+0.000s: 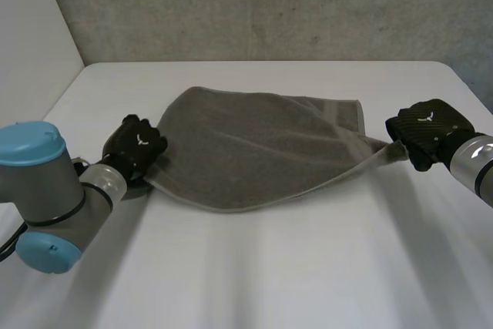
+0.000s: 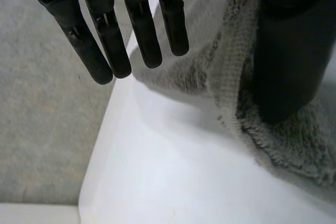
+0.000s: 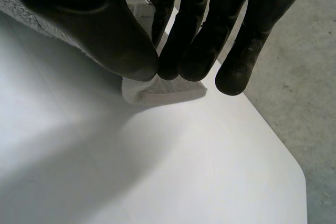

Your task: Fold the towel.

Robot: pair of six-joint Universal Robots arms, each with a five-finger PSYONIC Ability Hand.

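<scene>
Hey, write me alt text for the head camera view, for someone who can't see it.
A grey towel lies spread on a white table between two black robot hands. The right hand pinches the towel's right corner, which is drawn out to a point, while the left hand sits at its left edge.

The place looks like a robotics lab. Two robot arms (image 1: 46, 190) with grey joints and light-blue caps stand at a plain white table (image 1: 254, 267) with one grey towel (image 1: 254, 152) on it. A bare, rough concrete wall (image 1: 269, 5) rises behind, and a white panel (image 1: 31, 28) closes one side.
</scene>
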